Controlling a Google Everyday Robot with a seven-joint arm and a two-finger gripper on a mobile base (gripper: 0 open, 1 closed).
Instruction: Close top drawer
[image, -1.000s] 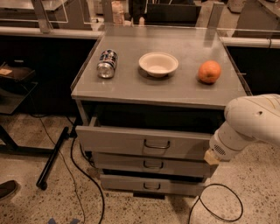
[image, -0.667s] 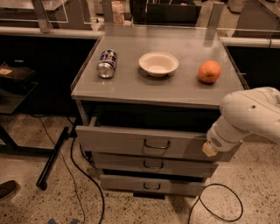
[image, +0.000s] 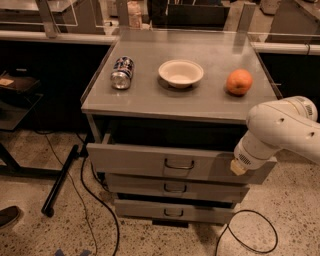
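Observation:
The top drawer (image: 135, 159) of the grey cabinet stands pulled out a little, with a dark gap between its tall front panel and the cabinet top. Its small dark loop handle (image: 179, 164) is at the panel's centre. The tray inside is hidden in shadow. My white arm (image: 280, 131) reaches in from the right. My gripper (image: 238, 165) is at the arm's lower end, against the right end of the drawer's front panel, well right of the handle.
On the cabinet top (image: 150, 97) lie a tipped can (image: 122, 73), a white bowl (image: 180, 73) and an orange (image: 239, 82). Two shorter drawers (image: 172, 188) sit below, also slightly out. Cables (image: 247, 235) and a dark bar (image: 59, 181) lie on the floor.
My arm has shifted slightly left, bringing the gripper end closer against the right end of the top drawer's front. The drawer looks the same.

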